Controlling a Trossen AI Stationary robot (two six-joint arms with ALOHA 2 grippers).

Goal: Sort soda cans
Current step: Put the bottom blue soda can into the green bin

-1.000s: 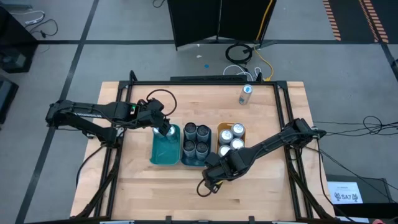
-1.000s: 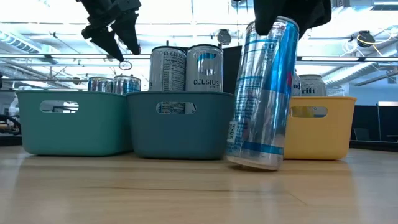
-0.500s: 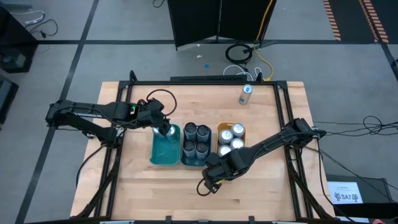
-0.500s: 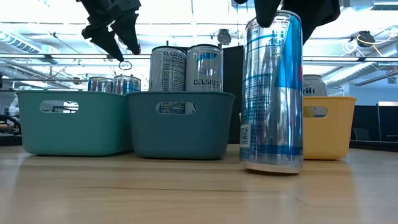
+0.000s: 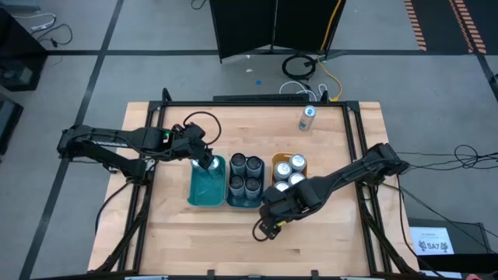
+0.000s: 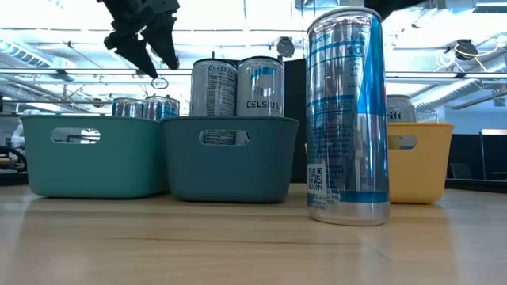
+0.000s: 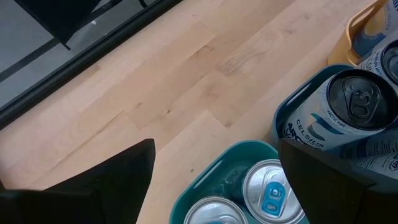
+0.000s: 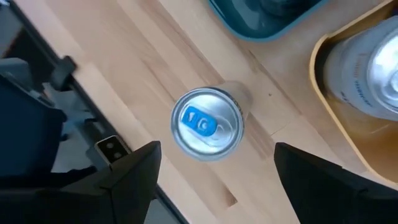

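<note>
While the left claw (image 6: 146, 49) hangs open over the teal tray (image 5: 206, 185), holding nothing, the right claw (image 8: 211, 168) sits spread wide above a blue-and-silver can (image 6: 347, 119), not gripping it. That can stands upright near the tabletop's (image 5: 179, 233) front edge.
</note>
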